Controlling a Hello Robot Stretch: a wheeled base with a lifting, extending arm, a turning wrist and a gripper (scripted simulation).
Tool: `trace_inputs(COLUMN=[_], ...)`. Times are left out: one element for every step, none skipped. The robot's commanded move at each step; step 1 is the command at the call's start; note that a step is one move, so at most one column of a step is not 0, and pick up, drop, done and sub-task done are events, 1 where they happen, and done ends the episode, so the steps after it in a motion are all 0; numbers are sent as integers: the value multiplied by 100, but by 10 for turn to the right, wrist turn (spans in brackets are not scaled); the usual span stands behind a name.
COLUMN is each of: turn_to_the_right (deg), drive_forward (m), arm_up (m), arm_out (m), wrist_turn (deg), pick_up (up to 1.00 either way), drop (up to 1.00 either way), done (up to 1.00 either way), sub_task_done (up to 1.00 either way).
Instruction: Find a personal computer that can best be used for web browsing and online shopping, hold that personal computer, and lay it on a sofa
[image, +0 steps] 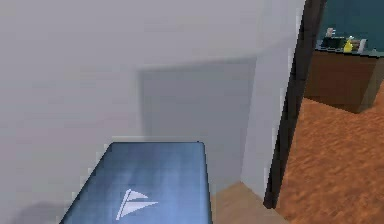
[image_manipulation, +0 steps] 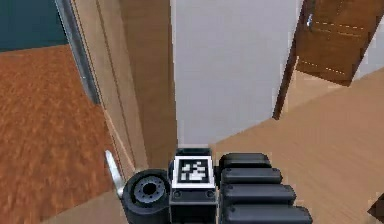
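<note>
Your pincer (image_manipulation: 120, 178) sits low in the arm side view, left of the middle: a dark round body with one thin pale finger curving up from it. Whether it is spread or pressed together, you cannot tell, nor whether it holds anything (its far end is too hard to make out against the woodwork behind it). Just right of it stands a white square marker (image_manipulation: 192, 170) with black marks, and right of that the arm (image_manipulation: 258, 190), a stack of dark blocks running to the bottom edge.

Your own base lies at the bottom of the forward view, a little left of centre: a flat blue-grey slab, with a white sail-like mark near its close edge.

Behind it rises a plain pale wall (image: 80, 70). To the right is a dark door frame (image: 290, 110), and through it you see a reddish wood floor (image: 340, 160) and a brown cabinet (image: 345, 75) with a small yellow thing (image: 348, 45) on top.

In the arm side view, a light wooden post (image_manipulation: 120, 70) stands behind the pincer, and a brown door (image_manipulation: 335, 40) shows at the upper right.
</note>
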Motion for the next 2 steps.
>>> trace_inputs(turn_to_the_right=[60,0], drive_forward=[0,30], arm_up=[0,0], arm_out=[0,0], wrist_turn=[0,0], pick_up=[0,0], drop=[0,0], done=[0,0], sub_task_done=[0,0])
